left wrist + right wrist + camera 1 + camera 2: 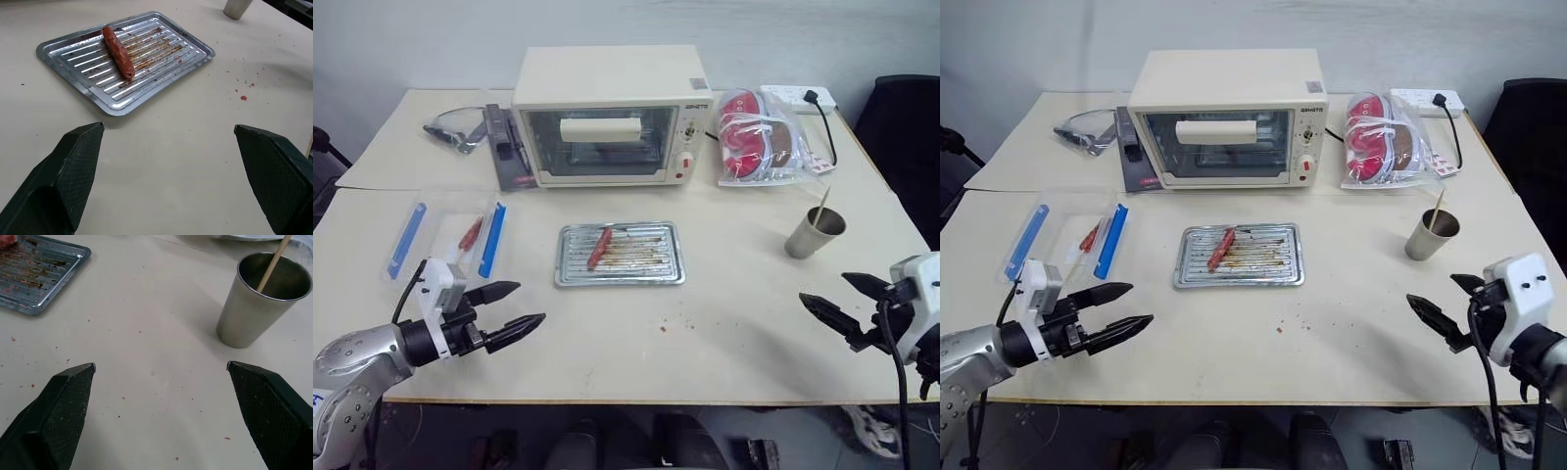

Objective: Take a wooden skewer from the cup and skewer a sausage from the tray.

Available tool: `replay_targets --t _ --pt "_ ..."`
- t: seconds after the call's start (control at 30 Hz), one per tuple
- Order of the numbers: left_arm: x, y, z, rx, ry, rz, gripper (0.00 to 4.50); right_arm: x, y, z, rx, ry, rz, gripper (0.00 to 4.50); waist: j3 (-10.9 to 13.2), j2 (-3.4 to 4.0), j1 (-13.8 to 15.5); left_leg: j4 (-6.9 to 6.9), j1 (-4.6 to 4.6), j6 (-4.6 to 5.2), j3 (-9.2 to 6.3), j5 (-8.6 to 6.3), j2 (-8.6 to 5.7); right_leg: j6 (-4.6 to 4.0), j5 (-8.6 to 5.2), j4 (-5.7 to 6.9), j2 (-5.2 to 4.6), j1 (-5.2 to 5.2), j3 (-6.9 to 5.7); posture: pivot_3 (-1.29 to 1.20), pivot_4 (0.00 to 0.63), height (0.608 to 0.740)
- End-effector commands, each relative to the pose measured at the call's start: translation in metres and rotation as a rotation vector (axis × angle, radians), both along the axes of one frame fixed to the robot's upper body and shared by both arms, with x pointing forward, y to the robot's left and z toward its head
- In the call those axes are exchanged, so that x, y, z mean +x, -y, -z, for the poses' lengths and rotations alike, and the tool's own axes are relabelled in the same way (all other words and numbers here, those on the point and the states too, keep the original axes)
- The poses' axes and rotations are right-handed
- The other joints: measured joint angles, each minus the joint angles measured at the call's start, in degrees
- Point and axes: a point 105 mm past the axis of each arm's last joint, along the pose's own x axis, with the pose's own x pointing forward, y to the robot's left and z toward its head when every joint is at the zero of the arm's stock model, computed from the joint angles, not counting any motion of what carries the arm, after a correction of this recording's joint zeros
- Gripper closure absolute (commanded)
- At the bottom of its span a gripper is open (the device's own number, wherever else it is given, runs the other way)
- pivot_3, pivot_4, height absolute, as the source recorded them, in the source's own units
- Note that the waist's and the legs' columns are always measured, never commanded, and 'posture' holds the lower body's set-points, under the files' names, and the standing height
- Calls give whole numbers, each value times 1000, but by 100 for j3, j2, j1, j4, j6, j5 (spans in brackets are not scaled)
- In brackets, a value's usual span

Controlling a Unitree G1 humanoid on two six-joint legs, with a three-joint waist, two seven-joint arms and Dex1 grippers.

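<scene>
While leaning upright in the metal cup [814, 233] at the table's [724, 343] right side, wooden skewer [273, 262] untouched. Sausage [598, 247] lying on the left part of the ridged tray [646, 268], mid-table, just before the toaster oven [607, 115]. Left gripper [514, 310] hovering wide open near the front edge, left of the tray. Right gripper [1438, 307] spread wide too, holding nothing, near the cup.

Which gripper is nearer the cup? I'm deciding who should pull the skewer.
The right. The right gripper hovers just in front of the cup, jaws open. The left gripper is across the table, beyond the tray.
</scene>
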Motion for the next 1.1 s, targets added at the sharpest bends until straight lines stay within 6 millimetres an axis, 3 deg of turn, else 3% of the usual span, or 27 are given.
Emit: replay_targets --t 0.03,0.23,0.43,0.63,0.8,0.9,1.1 --pt "-3 4 -1 23 26 14 7 4 0 -7 -47 34 -11 0 0 0 0 0 0 0 0 0 0 0 0 0 0 0 0 0 150 740" --pt "-3 4 3 16 15 9 7 9 0 -5 -40 44 12 0 0 1 0 0 0 0 0 0 0 0 0 0 0 0 0 0 150 740" --pt "3 17 -4 -21 24 61 7 10 -3 -6 -34 48 29 0 0 1 17 0 0 0 -1 0 0 0 0 1 0 1 -1 0 150 740" --pt "14 42 -30 -89 45 212 7 19 -6 -30 9 135 71 0 -1 2 3 2 0 -2 -1 1 -1 1 0 4 0 0 -1 0 150 740" --pt "16 73 -57 -154 66 425 7 38 4 -60 62 235 164 0 -1 2 -9 6 0 -6 -1 4 -1 0 0 11 2 -2 -3 0 150 740" --pt "19 100 -68 -130 88 598 7 64 19 -75 115 286 256 0 -1 2 -16 6 -1 -6 0 4 -3 1 0 15 4 -2 -2 0 150 740" --pt "35 135 -87 -131 151 721 7 105 34 -72 103 283 359 0 -1 2 -24 9 -8 -5 3 7 -4 1 1 28 8 -8 -5 0 150 740"
